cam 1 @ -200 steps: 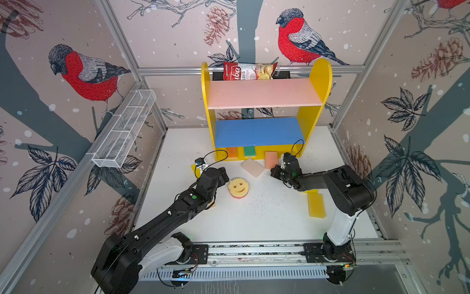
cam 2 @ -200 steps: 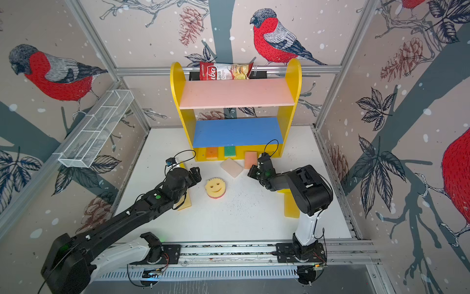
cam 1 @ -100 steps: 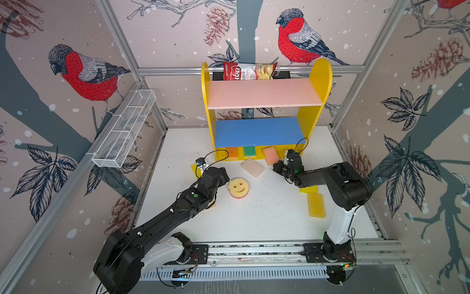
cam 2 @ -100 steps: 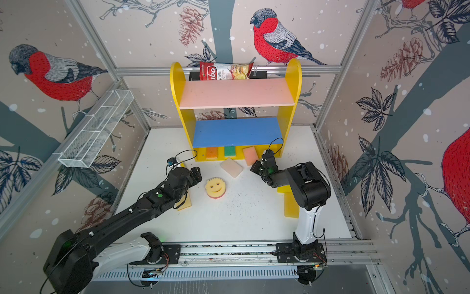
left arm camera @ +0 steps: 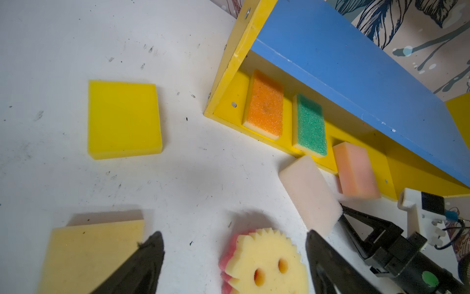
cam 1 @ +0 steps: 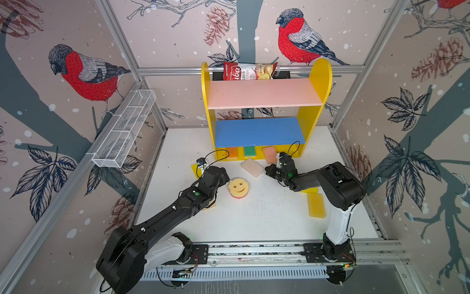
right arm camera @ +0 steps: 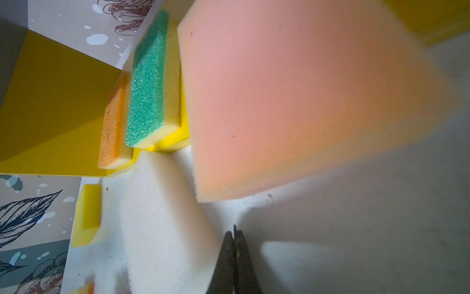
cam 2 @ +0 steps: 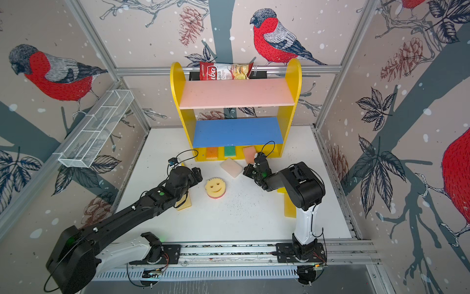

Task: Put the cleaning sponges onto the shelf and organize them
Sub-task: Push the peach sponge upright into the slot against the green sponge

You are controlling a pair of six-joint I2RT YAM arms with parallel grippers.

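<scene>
Only the orange sponge (left arm camera: 264, 104) and green sponge (left arm camera: 311, 124) sit in the shelf (cam 1: 264, 94) at twelve o'clock; more wait outside. The left gripper (left arm camera: 234, 235) is spread, the right gripper (right arm camera: 234, 233) pinched together, empty.

The shelf's (cam 1: 319, 84) blue board (cam 1: 259, 131) lies bare. On its base the orange sponge and green sponge crowd the left; the right end is free. The cream sponge (cam 1: 252, 167) blocks the front.

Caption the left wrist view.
Open left gripper facing smiley sponge; orange sponge, green sponge on shelf; salmon sponge at its edge.
</scene>
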